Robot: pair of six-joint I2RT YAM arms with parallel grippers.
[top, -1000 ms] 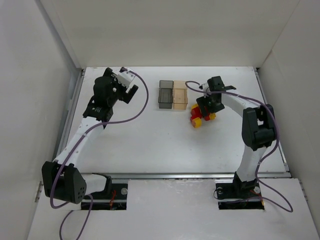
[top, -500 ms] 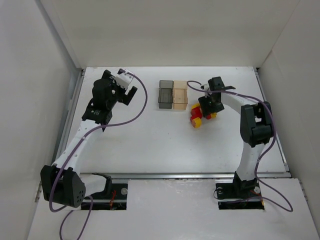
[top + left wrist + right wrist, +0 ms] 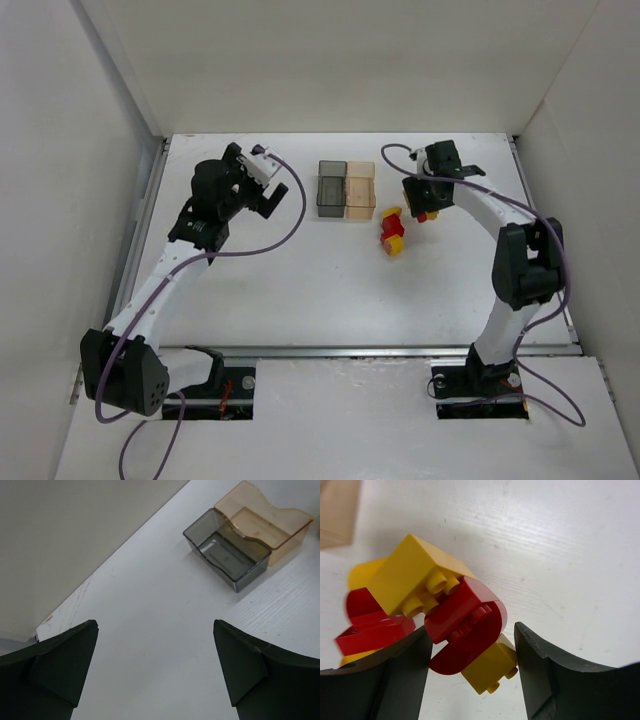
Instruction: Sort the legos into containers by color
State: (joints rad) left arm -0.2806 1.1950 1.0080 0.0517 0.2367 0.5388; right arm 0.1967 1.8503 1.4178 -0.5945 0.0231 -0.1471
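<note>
While the right gripper (image 3: 470,635) is pressed onto a red brick (image 3: 465,617), a small yellow brick (image 3: 492,672) is seen stuck to that brick's underside. A mixed load is therefore judged the chief hazard: if both are released into one bin, the sort is spoiled.

A larger yellow block (image 3: 412,577) is seen touching the red brick at its studs. Whether the two are joined cannot be told. If they are, the block may be dragged along and shed short of the bins.

The red brick is rounded and is caught only near the fingertips, so a slip or a twist in the grip is considered possible.

In the top view the pinched pieces are found right of centre, just right of the pile (image 3: 391,236). The pile lies near the lower right corner of the amber bin (image 3: 285,542). Any sideways sweep at this height may scatter it.

The grey bin (image 3: 245,575) is joined to the amber one and is set on its left, at upper centre of the top view. The shared wall is low, so a drop made over it may land on the wrong side.

No brick is seen in either bin from the left wrist.

The left gripper (image 3: 155,630) is spread wide with nothing between its jaws, over bare table (image 3: 150,595). It is well apart from the bricks and no interference is expected from it.
</note>
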